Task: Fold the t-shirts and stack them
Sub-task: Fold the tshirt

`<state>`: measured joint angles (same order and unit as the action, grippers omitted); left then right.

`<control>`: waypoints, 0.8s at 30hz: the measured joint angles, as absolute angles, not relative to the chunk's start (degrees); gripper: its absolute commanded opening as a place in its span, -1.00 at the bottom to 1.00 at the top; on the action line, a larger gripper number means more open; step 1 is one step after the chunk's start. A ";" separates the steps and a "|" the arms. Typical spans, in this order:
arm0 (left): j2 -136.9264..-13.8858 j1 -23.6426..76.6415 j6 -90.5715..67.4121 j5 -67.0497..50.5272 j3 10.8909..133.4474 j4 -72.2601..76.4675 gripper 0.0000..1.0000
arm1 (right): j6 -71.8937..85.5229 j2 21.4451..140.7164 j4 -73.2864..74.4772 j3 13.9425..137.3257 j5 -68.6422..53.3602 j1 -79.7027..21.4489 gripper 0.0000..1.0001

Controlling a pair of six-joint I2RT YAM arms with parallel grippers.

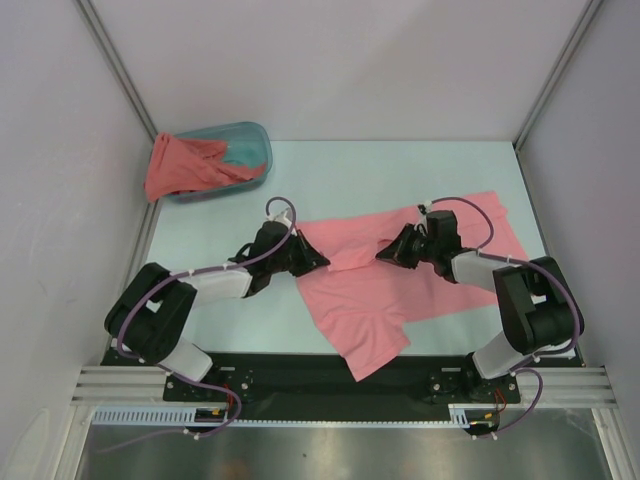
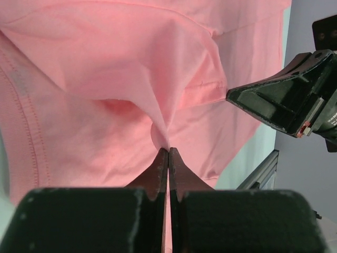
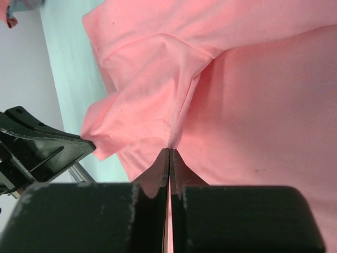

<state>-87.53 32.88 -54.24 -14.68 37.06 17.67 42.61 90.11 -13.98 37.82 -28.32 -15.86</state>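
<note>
On the pale table (image 1: 350, 170), the salmon-pink t-shirt (image 1: 355, 305) is pinched by the left gripper (image 1: 321, 262) and the right gripper (image 1: 384, 256), each with fingers pressed together.

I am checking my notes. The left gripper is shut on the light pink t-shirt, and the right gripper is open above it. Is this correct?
Not quite. The right gripper is not open: the right wrist view shows it shut too, pinching a fold of the light pink t-shirt. The left gripper is shut on it, as you wrote.
</note>
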 measured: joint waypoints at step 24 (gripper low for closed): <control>-87.55 37.69 -59.05 -17.28 31.57 21.67 -0.91 | 35.00 97.01 -8.82 39.79 -39.35 -10.28 -1.00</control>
